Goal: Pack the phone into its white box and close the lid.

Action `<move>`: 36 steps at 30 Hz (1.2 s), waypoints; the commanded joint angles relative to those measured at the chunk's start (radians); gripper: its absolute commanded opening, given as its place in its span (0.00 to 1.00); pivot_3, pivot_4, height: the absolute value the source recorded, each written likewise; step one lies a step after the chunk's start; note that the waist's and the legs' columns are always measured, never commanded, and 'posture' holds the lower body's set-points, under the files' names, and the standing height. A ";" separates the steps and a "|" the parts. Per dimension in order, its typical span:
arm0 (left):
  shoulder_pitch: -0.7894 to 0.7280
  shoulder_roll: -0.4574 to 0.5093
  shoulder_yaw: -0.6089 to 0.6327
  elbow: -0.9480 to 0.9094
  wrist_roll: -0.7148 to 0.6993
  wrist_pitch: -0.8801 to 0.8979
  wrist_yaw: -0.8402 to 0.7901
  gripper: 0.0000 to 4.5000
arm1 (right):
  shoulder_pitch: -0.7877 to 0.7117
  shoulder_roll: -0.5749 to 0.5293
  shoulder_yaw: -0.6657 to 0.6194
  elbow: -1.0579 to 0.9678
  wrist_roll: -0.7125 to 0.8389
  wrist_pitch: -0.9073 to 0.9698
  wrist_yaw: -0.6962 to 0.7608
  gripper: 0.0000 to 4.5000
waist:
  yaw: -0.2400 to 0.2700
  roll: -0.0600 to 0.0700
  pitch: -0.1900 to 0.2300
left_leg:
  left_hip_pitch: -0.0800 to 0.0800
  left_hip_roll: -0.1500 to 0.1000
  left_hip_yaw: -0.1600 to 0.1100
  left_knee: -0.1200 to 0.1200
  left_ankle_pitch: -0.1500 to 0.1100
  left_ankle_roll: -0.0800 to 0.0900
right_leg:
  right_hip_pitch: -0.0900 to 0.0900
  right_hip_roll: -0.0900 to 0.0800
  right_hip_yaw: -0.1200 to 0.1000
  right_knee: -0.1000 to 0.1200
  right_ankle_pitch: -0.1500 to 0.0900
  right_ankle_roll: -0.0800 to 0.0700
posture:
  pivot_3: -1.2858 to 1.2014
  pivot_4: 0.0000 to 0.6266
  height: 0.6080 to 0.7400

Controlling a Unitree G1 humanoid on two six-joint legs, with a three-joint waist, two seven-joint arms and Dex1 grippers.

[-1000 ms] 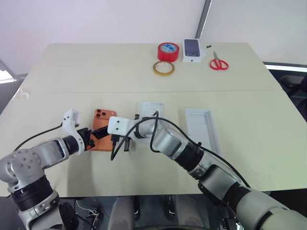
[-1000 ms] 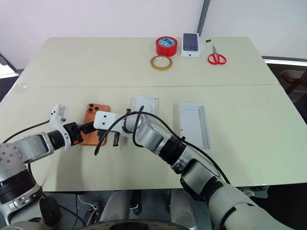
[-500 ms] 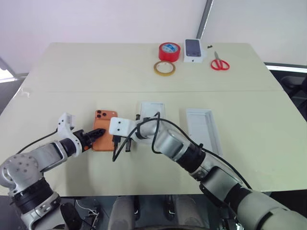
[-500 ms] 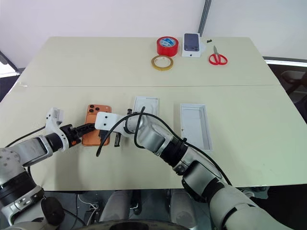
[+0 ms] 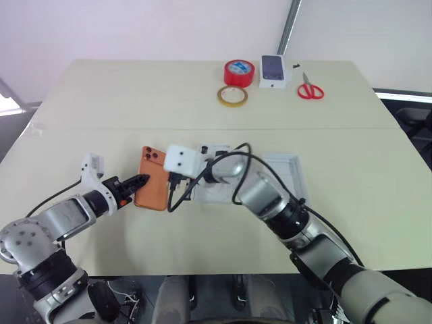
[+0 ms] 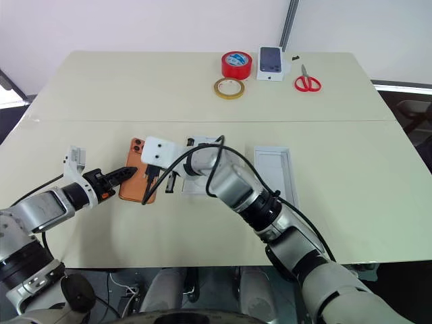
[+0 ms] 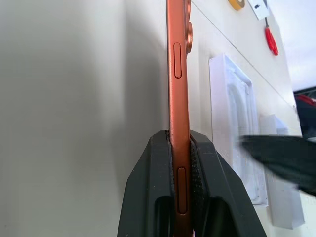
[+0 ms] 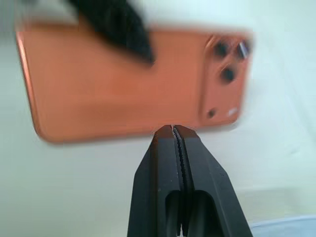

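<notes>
Since a second ago, we see the left gripper point(image 5: 140, 181) go from spread around the phone's lower end to clamped on it, and the phone point(image 5: 152, 187) now sits lifted and tilted instead of flat on the table; the right gripper point(image 8: 174, 130) has drawn up and rightward off it.

Table point(image 5: 121, 94): pale, takes up most of both eye views.

White lid point(image 5: 291, 177): right of centre, long side running up the frame, partly behind the right forearm. We take this to be the lid of the phone's box.

White tray point(image 5: 210, 190): just right of the phone, partly under the right wrist.

Phone: left of centre in the eye views, back face and three lenses toward the camera, lens block at its upper end. In the left wrist view its thin edge point(image 7: 177, 118) runs up between the two black fingers point(image 7: 148, 197), which press on either face at the lower end.

Right gripper: jaws fully together, nothing between them; the right wrist view has the tips just short of the phone's long edge, and we cannot tell whether they touch.

Upper right of the table: red tape roll point(image 5: 238, 71), yellow tape ring point(image 5: 231, 96), small white box with dark phone picture point(image 5: 273, 69), red scissors point(image 5: 310, 88).
</notes>
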 commanded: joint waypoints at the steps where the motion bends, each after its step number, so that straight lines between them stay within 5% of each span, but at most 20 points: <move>1: -0.096 -0.038 0.023 -0.005 -0.118 -0.016 0.068 0.00 | 0.029 -0.069 -0.110 -0.123 0.091 -0.038 0.053 0.00 | 0.003 -0.002 0.001 | -0.001 0.000 0.000 0.001 0.000 0.000 | 0.000 0.000 -0.001 0.000 0.000 0.000 | 0.52 0.24 1.00; 8: -0.161 -0.184 -0.146 0.007 -0.299 -0.122 0.266 0.00 | 0.131 -0.256 -0.297 -0.226 0.277 -0.022 0.155 0.00 | 0.000 -0.004 0.002 | -0.001 -0.002 0.000 0.002 0.000 0.003 | 0.003 -0.001 -0.001 -0.003 0.000 0.001 | 0.52 0.24 1.00; 18: -0.164 -0.277 -0.397 0.109 -0.209 -0.299 0.318 0.00 | 0.344 -0.511 -0.438 -0.224 0.320 -0.064 0.151 0.00 | 0.001 -0.004 0.003 | 0.000 -0.001 0.000 0.005 0.002 0.005 | 0.003 0.008 -0.001 -0.002 0.000 0.001 | 0.52 0.24 1.00; 36: -0.124 -0.263 -0.480 0.148 -0.216 -0.382 0.367 0.00 | 0.373 -0.551 -0.415 -0.172 0.303 -0.148 0.080 0.00 | 0.024 -0.005 0.003 | -0.002 0.000 -0.001 0.013 -0.001 0.009 | 0.005 0.008 -0.001 -0.002 0.000 0.001 | 0.52 0.24 1.00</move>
